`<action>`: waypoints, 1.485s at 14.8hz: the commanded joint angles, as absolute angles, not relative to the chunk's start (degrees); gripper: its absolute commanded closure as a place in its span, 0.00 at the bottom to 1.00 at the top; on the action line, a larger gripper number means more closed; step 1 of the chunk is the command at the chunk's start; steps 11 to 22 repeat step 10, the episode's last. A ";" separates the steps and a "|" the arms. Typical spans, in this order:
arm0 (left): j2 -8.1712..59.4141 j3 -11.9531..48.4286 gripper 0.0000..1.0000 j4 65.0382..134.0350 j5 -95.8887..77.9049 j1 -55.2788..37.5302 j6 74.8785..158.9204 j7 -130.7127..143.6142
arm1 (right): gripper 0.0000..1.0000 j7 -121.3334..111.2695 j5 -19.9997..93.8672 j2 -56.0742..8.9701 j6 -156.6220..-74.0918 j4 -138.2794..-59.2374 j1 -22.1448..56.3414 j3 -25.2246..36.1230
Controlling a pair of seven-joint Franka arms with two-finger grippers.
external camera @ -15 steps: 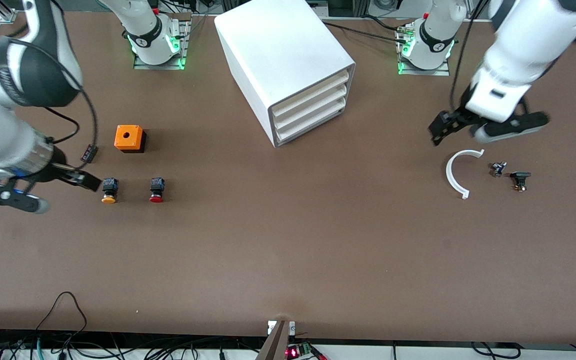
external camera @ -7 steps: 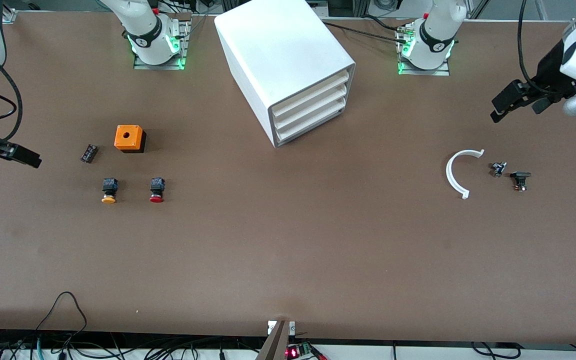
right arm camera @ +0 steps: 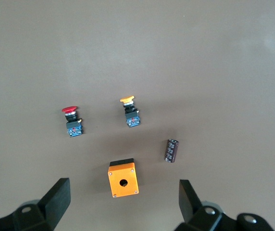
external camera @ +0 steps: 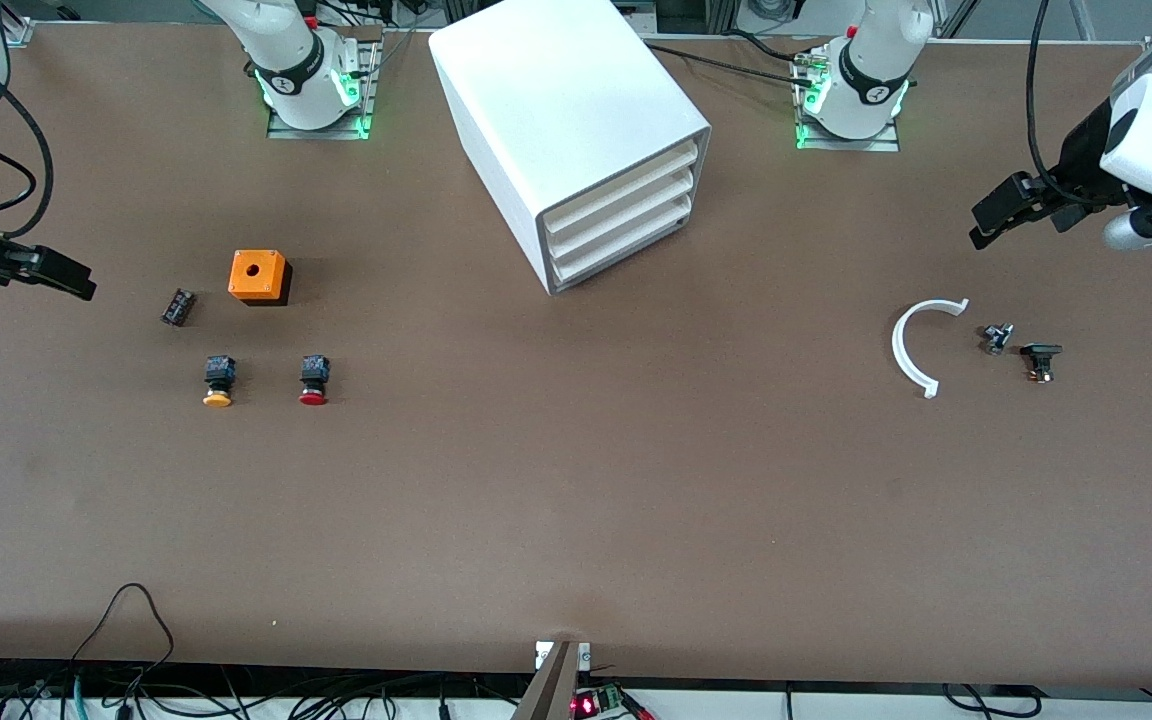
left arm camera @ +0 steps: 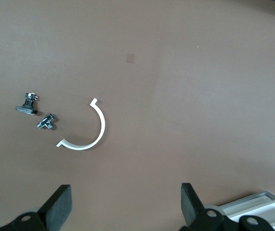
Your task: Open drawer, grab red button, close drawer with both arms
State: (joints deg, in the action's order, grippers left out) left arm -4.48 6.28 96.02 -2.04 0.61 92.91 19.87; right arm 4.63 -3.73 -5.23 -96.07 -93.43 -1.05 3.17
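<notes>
Grippers, left gripper (left arm camera: 123, 207) at the front view's right edge, right gripper (right arm camera: 123, 204) at its left, hang released, white plastic drawer (external camera: 626, 243) shut, red-capped black push button (external camera: 314, 380) untouched.

We see only a corner of the cabinet (left arm camera: 260, 204) in the left wrist view. The picture's edge cuts off both arms in the front view. Two tiny dark parts (external camera: 998, 337) beside the white arc (external camera: 911, 345) stay too small to name.

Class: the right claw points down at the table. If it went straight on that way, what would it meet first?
Probably the orange box: in the right wrist view it lies between the open right claw's fingers, nearest of all. Depth is unclear, so it might reach bare table just beside it.
</notes>
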 commanded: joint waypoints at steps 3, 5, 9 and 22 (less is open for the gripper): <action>-3.17 6.06 0.00 94.39 -2.90 0.17 90.35 18.63 | 0.00 2.73 -2.55 2.09 -99.48 -103.42 -1.14 3.43; -3.08 6.15 0.00 94.31 -2.90 0.18 90.09 18.63 | 0.00 1.50 -2.55 4.65 -101.51 -107.04 -1.06 3.43; -3.08 6.42 0.00 94.31 -2.90 0.17 89.65 18.72 | 0.00 -0.08 -2.46 4.83 -101.25 -107.14 -1.14 3.43; -3.08 6.33 0.00 94.31 -2.90 0.18 89.65 18.63 | 0.00 -0.09 -2.46 4.75 -101.34 -107.14 -1.06 3.43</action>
